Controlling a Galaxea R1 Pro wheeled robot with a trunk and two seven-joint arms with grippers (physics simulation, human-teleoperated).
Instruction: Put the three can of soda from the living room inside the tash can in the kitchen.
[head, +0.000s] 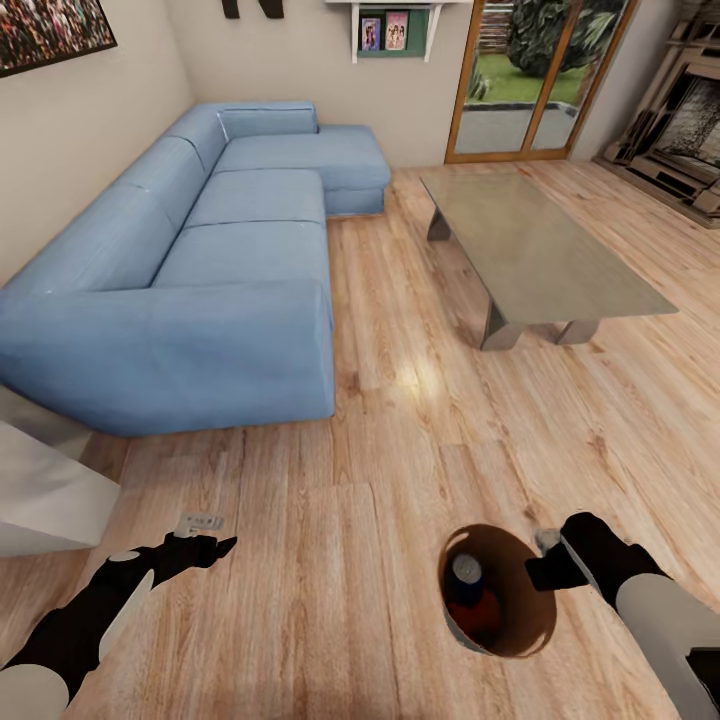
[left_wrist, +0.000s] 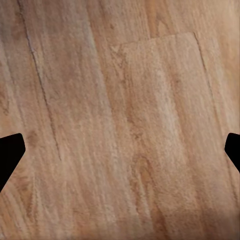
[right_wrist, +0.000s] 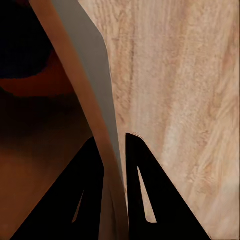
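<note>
Right wrist view: fingers (right_wrist: 90, 190) pinch the tash can (head: 520, 610) wall. Left gripper (left_wrist: 120, 150) spread wide, empty, over plank floor (head: 400, 400). Soda cans (head: 472, 590) inside bin (blue top visible). Sofa (head: 200, 290) at 11 o'clock, coffee table (head: 540, 250) at 1.

Left gripper (head: 205, 548) fingers spread wide; right gripper (head: 545, 570) fingers pinched nearly together.

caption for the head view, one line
Right gripper pinches the bin rim, cans inside, living room floor.
</note>
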